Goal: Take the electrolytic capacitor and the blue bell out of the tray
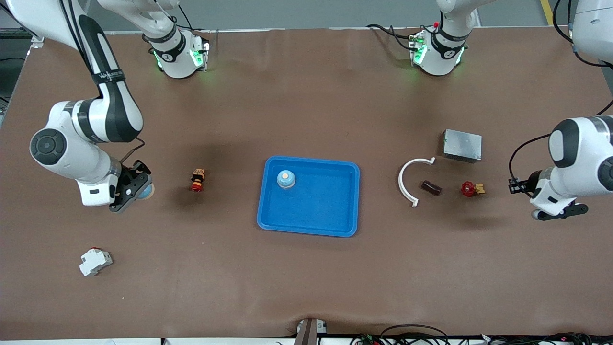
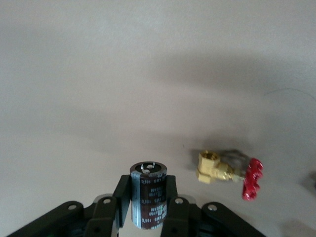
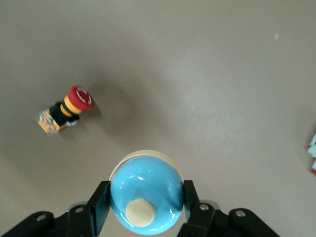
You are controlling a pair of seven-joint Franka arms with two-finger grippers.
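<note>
Here, the left gripper (image 2: 148, 205) pinches a dark capacitor (image 2: 148, 195) upright between its fingers, held above the brown table (image 1: 306, 278) at the middle right edge of the front view, near a brass valve with a red handle (image 1: 471, 189). The right gripper (image 3: 146, 202) clamps a blue bell (image 3: 146, 193) at the middle left of the front view, above the table near a red push button (image 1: 197, 180). A blue tray (image 1: 335, 225) sits at the centre, with another blue bell (image 1: 286, 179) in its upper corner.
</note>
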